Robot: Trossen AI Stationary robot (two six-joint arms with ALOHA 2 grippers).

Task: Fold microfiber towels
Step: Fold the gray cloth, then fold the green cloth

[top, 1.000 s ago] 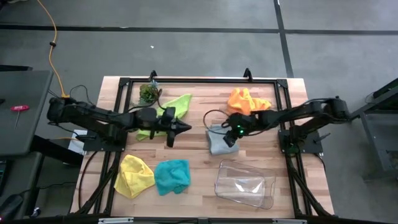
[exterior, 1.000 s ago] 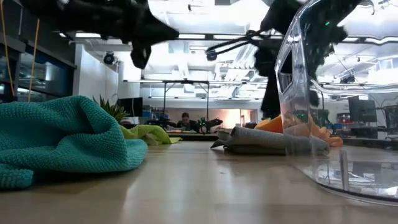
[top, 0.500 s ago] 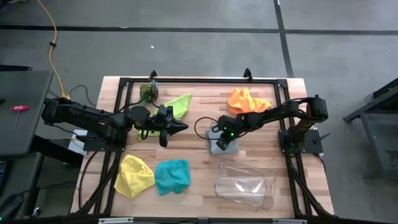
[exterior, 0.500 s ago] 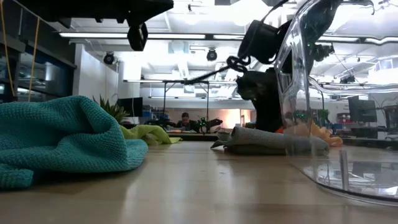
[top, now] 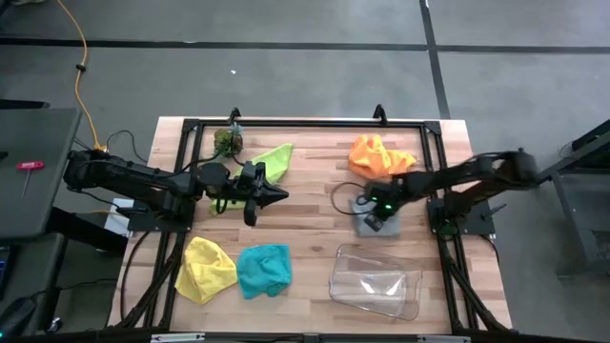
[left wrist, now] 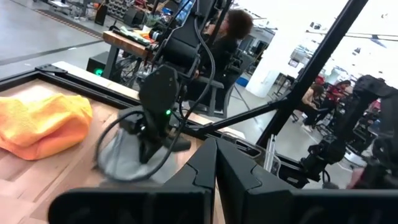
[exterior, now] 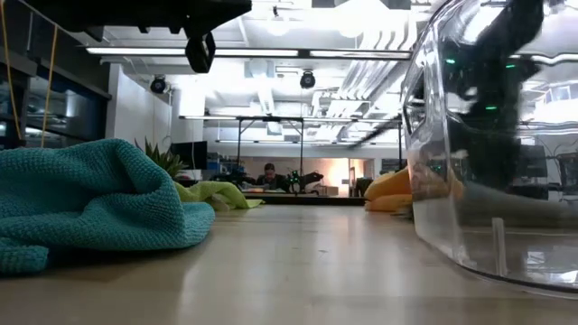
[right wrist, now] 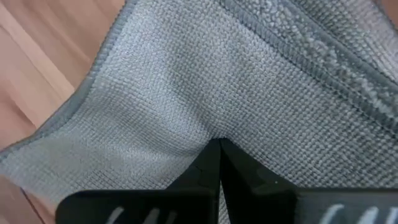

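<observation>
- Wooden counter [top: 305,233] fills the high view, framed by black rails, with grey floor all round it.
- Nearest the front edge lie the yellow towel [top: 206,268], the teal towel [top: 263,270] and the clear tray [top: 376,283]; in the low view the tray's curved wall lets what sits behind it show through.
- Mid-counter, the right gripper [top: 375,221] presses onto the grey towel [top: 374,219], fingers pinched together on the cloth; the arm covers much of it.
- Left gripper [top: 279,195] hangs above bare wood with fingers closed and nothing held, pointing toward open boards between the two arms.
- Farther back, the lime green towel [top: 268,164] is partly covered by the left arm; the orange towel [top: 377,154] lies near the rear rail.
- Beside the back rail sits a leafy clump [top: 227,143].
- Blurred people show beyond the counter in the left wrist view.
</observation>
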